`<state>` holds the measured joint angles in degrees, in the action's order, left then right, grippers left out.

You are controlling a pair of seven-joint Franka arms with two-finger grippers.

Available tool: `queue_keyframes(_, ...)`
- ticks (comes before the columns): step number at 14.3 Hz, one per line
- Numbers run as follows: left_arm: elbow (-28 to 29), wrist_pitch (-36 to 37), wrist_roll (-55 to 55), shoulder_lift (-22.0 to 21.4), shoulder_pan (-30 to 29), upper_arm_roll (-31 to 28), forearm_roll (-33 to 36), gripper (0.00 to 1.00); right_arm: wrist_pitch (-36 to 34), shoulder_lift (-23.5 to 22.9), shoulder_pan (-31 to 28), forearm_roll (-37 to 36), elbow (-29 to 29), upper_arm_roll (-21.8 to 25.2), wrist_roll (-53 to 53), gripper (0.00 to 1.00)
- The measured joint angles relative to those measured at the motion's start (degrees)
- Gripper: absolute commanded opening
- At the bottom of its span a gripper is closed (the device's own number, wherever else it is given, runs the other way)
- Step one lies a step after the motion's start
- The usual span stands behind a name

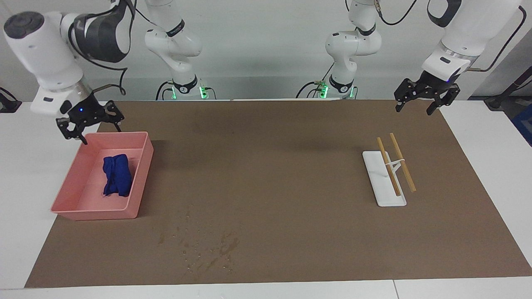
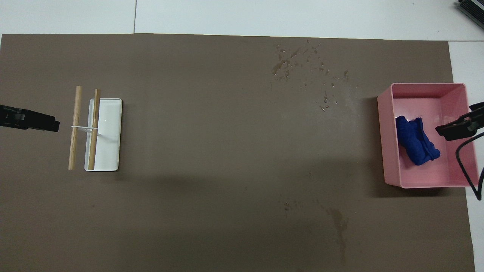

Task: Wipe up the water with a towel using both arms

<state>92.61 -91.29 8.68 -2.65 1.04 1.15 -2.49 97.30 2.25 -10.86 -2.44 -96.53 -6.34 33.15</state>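
A crumpled blue towel (image 1: 117, 174) (image 2: 416, 141) lies loose on the floor of a pink bin (image 1: 141, 174) (image 2: 387, 143) at the right arm's end of the table. My right gripper (image 1: 93, 128) (image 2: 459, 126) hangs open and empty above the bin, clear of the towel. Water (image 1: 208, 249) (image 2: 298, 68) is scattered as drops on the brown mat, farther from the robots than the bin. My left gripper (image 1: 413, 110) (image 2: 30, 121) waits open and raised over the mat at the left arm's end.
A white tray (image 1: 380, 195) (image 2: 111, 132) with two wooden sticks (image 1: 395, 164) (image 2: 85, 126) held along it by a white bracket sits toward the left arm's end. A faint damp streak (image 2: 340, 223) marks the mat nearer the robots. White table borders the brown mat (image 1: 270, 166).
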Motion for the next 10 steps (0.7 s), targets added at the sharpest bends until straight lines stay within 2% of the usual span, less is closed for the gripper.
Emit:
queue_keyframes(3,0.1,2.1,0.0,0.0,0.1,0.1,0.0,1.00,-5.5,4.5,0.3,1.9,0.1,-5.0,-12.7,1.00)
queue_keyframes(5,0.2,2.2,0.0,0.0,0.2,0.1,0.0,1.00,-6.8,5.9,0.3,2.1,0.0,-6.2,-16.9,1.00)
queue_keyframes(10,0.3,2.2,0.0,0.0,0.1,-0.1,0.0,1.00,-6.2,4.4,0.1,2.1,0.8,-5.9,-18.2,1.00)
